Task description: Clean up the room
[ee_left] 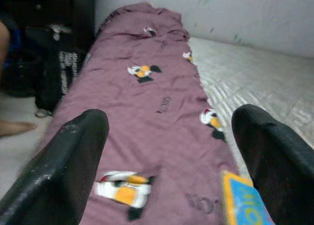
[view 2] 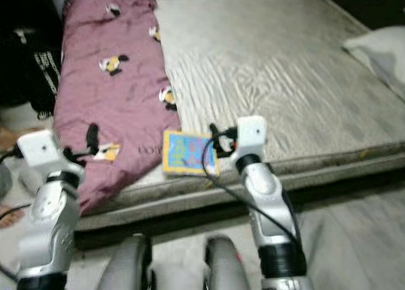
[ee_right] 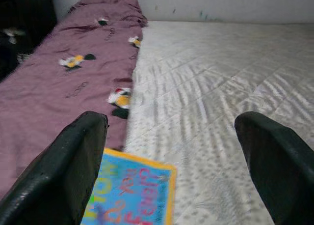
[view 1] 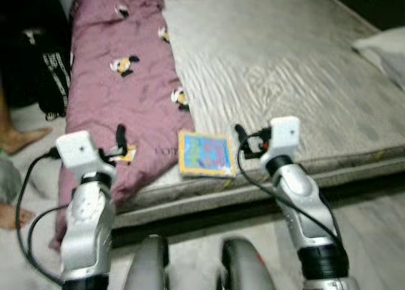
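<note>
A mauve blanket (view 1: 120, 81) with small cartoon prints lies folded along the left side of a grey mattress (view 1: 285, 68). A blue and yellow book (view 1: 204, 154) rests flat near the mattress's front edge, beside the blanket. My left gripper (view 1: 120, 137) is raised over the blanket's front end, its fingers (ee_left: 64, 171) wide open and empty. My right gripper (view 1: 240, 137) hovers just right of the book, fingers (ee_right: 68, 171) spread apart with nothing between them. The book's corner (ee_left: 243, 200) also appears in the left wrist view.
A person's bare feet (view 1: 19, 138) stand on the floor at the left. A black bag (view 1: 54, 75) leans by the blanket's left side. A pale pillow (view 1: 386, 46) lies at the mattress's far right. Light floor (view 1: 380, 239) runs in front of the bed.
</note>
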{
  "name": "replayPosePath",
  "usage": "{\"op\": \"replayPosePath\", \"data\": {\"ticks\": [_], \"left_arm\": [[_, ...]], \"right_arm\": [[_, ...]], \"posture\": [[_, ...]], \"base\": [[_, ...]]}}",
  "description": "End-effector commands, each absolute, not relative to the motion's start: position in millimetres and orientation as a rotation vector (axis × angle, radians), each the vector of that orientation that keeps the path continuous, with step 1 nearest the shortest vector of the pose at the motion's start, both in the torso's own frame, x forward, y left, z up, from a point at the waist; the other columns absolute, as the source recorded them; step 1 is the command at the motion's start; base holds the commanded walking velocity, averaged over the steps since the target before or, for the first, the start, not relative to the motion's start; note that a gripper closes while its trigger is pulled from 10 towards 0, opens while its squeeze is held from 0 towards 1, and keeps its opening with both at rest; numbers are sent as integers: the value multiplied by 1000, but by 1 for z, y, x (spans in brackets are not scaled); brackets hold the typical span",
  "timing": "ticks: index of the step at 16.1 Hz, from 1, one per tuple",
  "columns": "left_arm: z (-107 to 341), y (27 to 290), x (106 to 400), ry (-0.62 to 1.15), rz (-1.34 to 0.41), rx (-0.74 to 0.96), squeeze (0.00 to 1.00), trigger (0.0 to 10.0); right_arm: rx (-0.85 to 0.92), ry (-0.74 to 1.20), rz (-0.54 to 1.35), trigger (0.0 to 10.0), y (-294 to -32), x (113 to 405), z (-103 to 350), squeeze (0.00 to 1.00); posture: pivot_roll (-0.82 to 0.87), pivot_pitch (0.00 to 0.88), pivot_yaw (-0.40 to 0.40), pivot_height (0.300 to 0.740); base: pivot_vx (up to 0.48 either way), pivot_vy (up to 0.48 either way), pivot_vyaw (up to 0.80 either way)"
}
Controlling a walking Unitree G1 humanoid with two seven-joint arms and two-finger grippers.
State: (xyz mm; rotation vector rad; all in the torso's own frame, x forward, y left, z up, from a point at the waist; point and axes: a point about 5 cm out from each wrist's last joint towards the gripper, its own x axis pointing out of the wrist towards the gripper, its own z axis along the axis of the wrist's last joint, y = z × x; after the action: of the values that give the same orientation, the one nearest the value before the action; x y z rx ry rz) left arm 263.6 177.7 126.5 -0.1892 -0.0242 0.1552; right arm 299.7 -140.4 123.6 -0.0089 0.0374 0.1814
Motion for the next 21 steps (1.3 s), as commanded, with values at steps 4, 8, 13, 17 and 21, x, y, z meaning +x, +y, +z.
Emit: {"op": "replayPosePath", "data": {"ticks": [4,8,13,17,21], "left_arm": [[125,177,265,-13,153,-191,0,10000],[116,176,269,58,145,-208,0,10000],[105,172,277,151,120,-231,0,10000],[102,167,281,185,76,-221,0,10000],[101,166,282,195,79,-234,0,10000]], "right_arm": [[-10,45,153,10000,-145,301,123,0],[-4,54,135,10000,-147,302,122,0],[10,54,126,10000,-148,302,122,0],[9,52,127,10000,-148,302,122,0],[1,53,125,10000,-148,301,121,0]], "posture": [[-51,93,-21,637],[-51,93,-21,637],[-56,95,-19,612],[-56,96,-18,570],[-58,94,-18,570]], "base": [[433,0,0],[0,0,0],[0,0,-376],[0,0,0],[0,0,0]]}}
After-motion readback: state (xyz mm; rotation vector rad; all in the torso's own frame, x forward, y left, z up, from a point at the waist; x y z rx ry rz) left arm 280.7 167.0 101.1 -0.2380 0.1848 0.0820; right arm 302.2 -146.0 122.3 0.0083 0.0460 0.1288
